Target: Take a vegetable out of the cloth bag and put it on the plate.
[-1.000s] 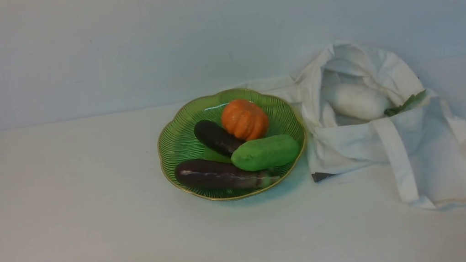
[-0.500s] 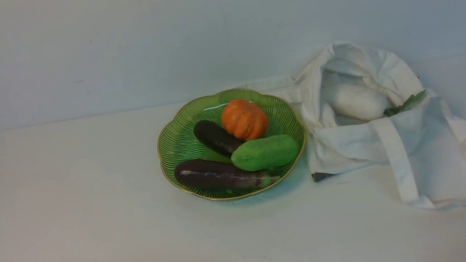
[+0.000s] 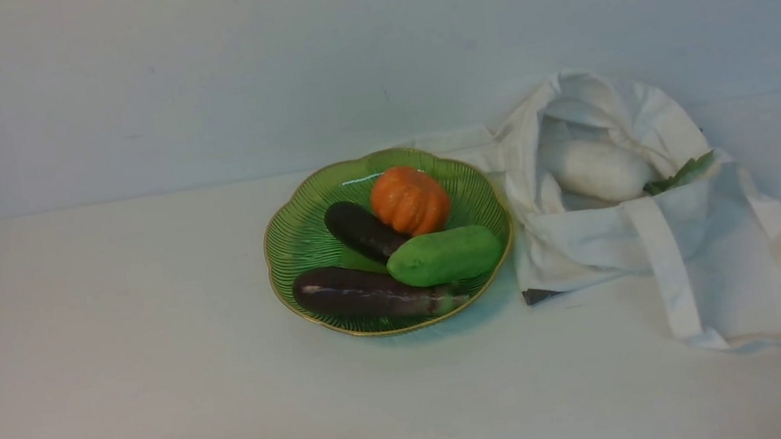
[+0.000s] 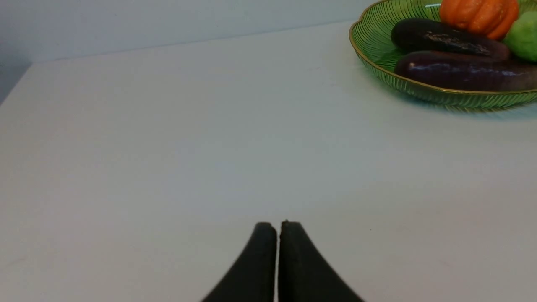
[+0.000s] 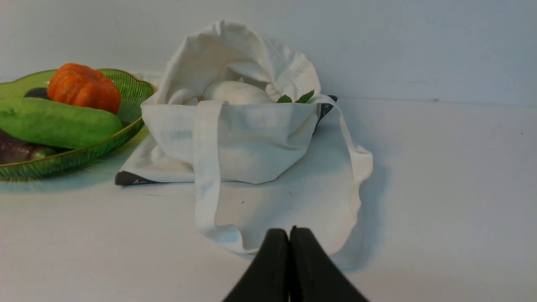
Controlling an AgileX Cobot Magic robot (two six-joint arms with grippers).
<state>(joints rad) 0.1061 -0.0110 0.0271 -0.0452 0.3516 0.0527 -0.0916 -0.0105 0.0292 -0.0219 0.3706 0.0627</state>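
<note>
The green vegetable [image 3: 445, 256] lies on the green plate [image 3: 290, 244] at its right side; it also shows in the right wrist view [image 5: 56, 122]. The off-white cloth bag [image 3: 722, 263] slumps open to the right of the plate, with a white radish [image 3: 600, 169] inside. My left gripper [image 4: 278, 225] is shut and empty, low over bare table, well short of the plate [image 4: 369, 37]. My right gripper [image 5: 289, 230] is shut and empty, well short of the bag. Neither gripper shows in the front view.
An orange pumpkin [image 3: 409, 199] and two dark purple eggplants [image 3: 367, 293] share the plate. The radish's green leaves [image 3: 682, 173] stick out of the bag's mouth. A pale wall stands close behind the table [image 3: 105, 332].
</note>
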